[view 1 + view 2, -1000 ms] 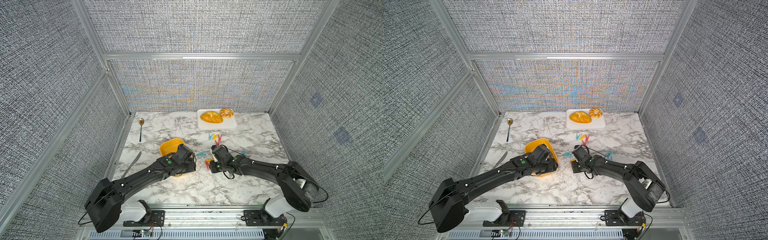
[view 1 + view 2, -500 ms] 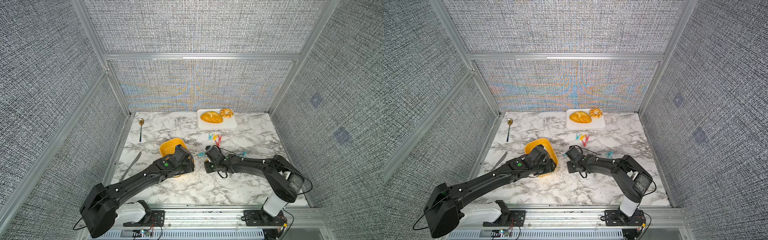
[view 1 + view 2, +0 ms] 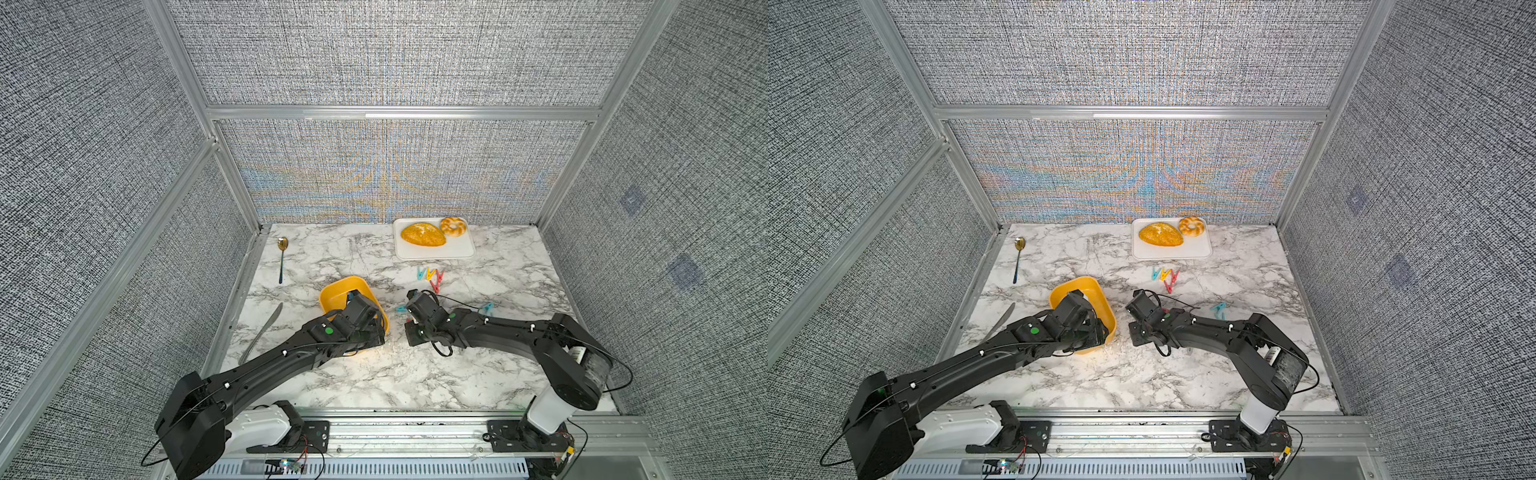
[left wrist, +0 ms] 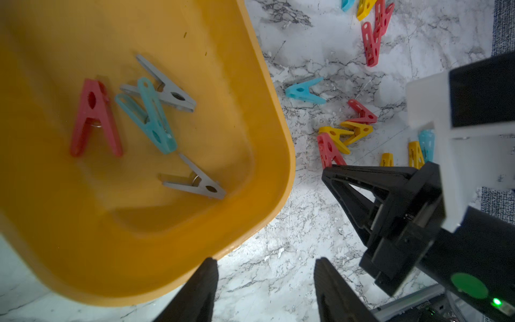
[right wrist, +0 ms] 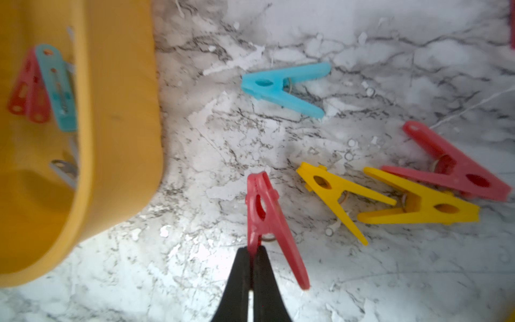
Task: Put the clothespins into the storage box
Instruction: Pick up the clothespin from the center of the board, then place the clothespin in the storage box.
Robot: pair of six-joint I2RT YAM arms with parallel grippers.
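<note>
Four pins point(image 4: 152, 122) lie in box point(image 4: 278, 125) | right gripper point(image 5: 252, 256) clamped on one leg of red pin point(image 5: 267, 220), on marble point(image 5: 390, 278) beside box: lift straight or it may swivel | left gripper point(image 4: 264, 278) parted, empty, by box corner | top views hide your pinch.

One storage box point(image 4: 250, 83) holds four visible clothespins point(image 4: 156, 125).

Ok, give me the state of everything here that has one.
Right hand: shut on one leg of the red clothespin.
Left hand: open, empty.
Storage box: upright, four clothespins inside.
Loose clothespins: lying on the table.
White tray: holds two breads.
</note>
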